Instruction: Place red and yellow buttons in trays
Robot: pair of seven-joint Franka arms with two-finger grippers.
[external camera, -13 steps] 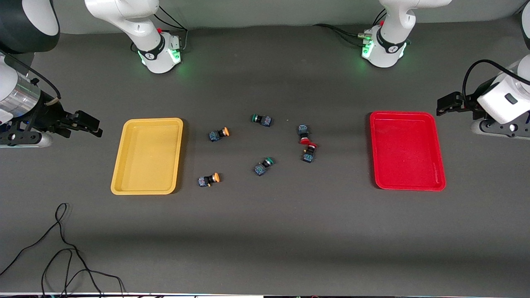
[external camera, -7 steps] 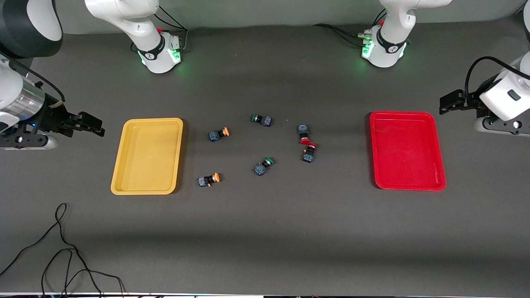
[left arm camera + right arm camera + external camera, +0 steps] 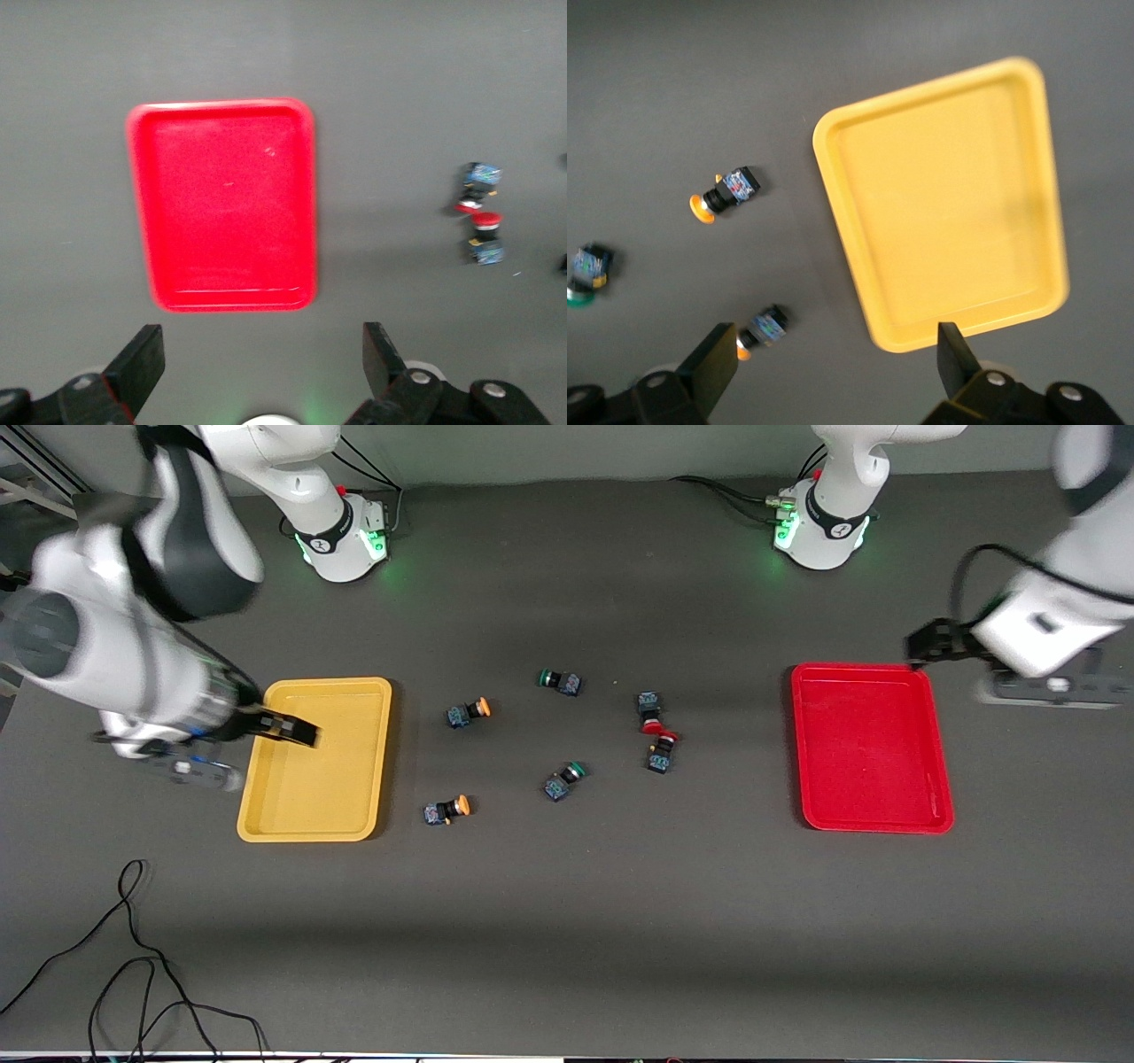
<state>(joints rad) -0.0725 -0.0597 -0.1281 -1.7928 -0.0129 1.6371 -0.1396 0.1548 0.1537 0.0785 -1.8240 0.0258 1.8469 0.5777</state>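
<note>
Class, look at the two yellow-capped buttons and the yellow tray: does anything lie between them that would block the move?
Nothing visible does. Both yellow-capped buttons lie on bare mat beside the yellow tray; the green-capped buttons lie mid-table. The open right gripper hangs over the tray.

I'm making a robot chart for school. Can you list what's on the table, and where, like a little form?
yellow tray: toward right arm's end, holds nothing
red tray: toward left arm's end, holds nothing
orange-yellow buttons: on table beside yellow tray
red buttons: on table, caps together
green buttons: on table, mid-table
right gripper: open, over yellow tray
left gripper: open, by red tray's corner
</note>
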